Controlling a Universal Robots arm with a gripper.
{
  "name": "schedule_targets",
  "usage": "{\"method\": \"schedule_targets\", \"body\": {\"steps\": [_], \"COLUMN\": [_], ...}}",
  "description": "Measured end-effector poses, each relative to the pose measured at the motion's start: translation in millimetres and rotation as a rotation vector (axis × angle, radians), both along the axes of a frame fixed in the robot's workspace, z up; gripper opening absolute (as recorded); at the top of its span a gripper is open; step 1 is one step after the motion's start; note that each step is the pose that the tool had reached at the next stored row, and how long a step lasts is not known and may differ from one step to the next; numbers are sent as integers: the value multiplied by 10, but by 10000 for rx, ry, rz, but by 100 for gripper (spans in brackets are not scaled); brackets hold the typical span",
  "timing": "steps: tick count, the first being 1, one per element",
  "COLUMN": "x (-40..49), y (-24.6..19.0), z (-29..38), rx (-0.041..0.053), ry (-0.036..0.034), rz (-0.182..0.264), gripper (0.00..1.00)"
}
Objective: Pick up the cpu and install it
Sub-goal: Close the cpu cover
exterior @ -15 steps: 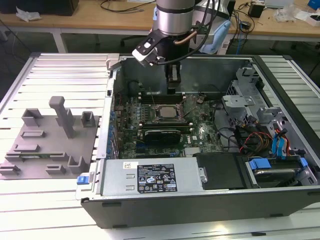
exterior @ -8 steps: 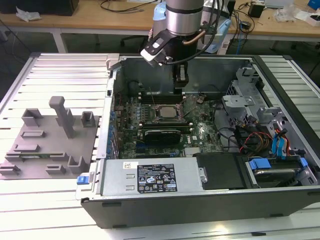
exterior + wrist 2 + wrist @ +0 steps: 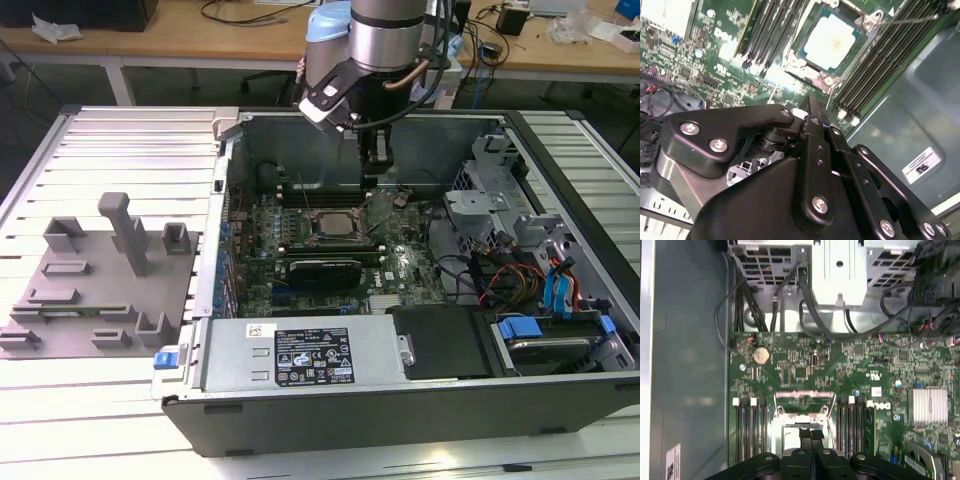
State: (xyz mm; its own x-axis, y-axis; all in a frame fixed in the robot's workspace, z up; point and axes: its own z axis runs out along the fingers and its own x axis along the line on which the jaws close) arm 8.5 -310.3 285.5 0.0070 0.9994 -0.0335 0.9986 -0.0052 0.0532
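Note:
The cpu [image 3: 832, 40], a flat square chip with a silvery-white top, lies in the motherboard socket [image 3: 330, 226] inside the open computer case. In the second wrist view a metal frame surrounds it, with memory slots [image 3: 880, 65] on either side. My gripper [image 3: 375, 178] hangs just above the board, close to the socket's far edge in the exterior view. Its black fingers [image 3: 810, 440] are pressed together, shut with nothing between them. In the second wrist view the gripper [image 3: 808, 102] tip points toward the socket's near corner, apart from the chip.
A grey fixture plate [image 3: 95, 290] with upright blocks lies on the exterior view's left. The power supply [image 3: 300, 355] fills the left part of the case's front. A drive cage [image 3: 480, 205] and coloured cables [image 3: 520, 275] crowd the right. A finned heatsink [image 3: 928, 405] stands on the board.

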Motion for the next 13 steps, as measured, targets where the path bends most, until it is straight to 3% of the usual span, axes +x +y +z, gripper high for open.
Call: {"method": "schedule_targets", "body": {"steps": [8, 13], "x": [294, 386], "y": [-12, -26], "z": [-22, -90], "rx": [10, 12], "ry": [24, 32], "rz": [0, 0], "gripper": [11, 11]}}
